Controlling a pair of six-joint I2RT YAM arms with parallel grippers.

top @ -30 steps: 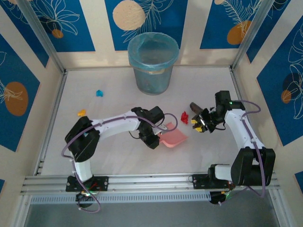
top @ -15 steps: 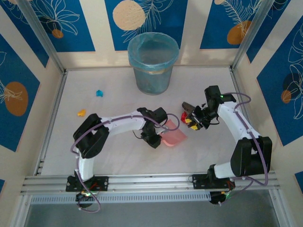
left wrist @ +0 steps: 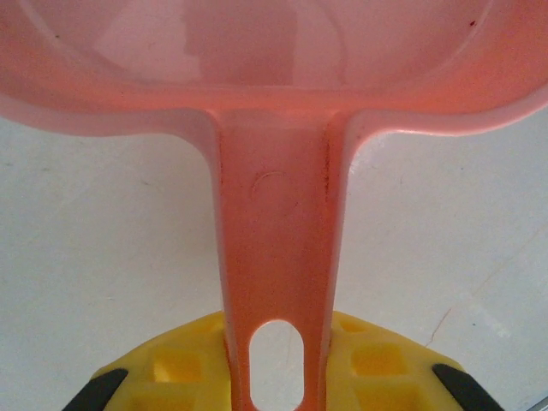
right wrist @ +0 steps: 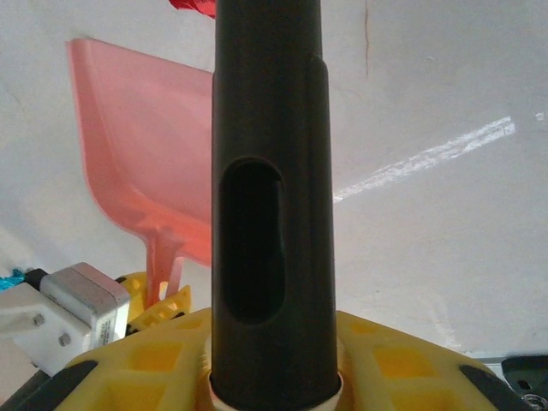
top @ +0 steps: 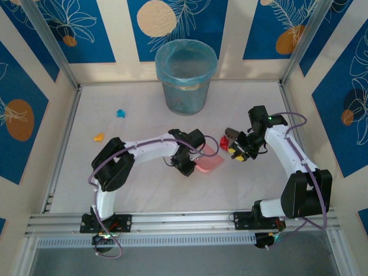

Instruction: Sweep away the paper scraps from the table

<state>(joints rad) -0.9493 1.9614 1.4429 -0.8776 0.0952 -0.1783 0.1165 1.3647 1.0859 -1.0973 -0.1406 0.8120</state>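
Note:
A red paper scrap [top: 224,141] lies on the white table [top: 138,190] between the pink dustpan [top: 209,163] and a dark brush [top: 232,133]. My left gripper [top: 191,156] is shut on the dustpan's handle [left wrist: 278,257], with the pan's mouth turned toward the scrap. My right gripper [top: 239,151] is shut on the brush handle [right wrist: 270,171], just right of the scrap. In the right wrist view the dustpan [right wrist: 145,137] sits to the left and the red scrap [right wrist: 193,7] peeks in at the top edge. A blue scrap [top: 121,113] and an orange one [top: 99,137] lie far left.
A blue-lined bin [top: 186,75] stands at the back centre of the table. Patterned walls and aluminium rails [top: 172,221] close in the table. The left arm's yellow fingers [right wrist: 158,304] show at the lower left of the right wrist view.
My right arm has shifted only slightly, keeping the brush beside the red scrap. The left arm has nudged the dustpan slightly toward the back. Both grips are unchanged.

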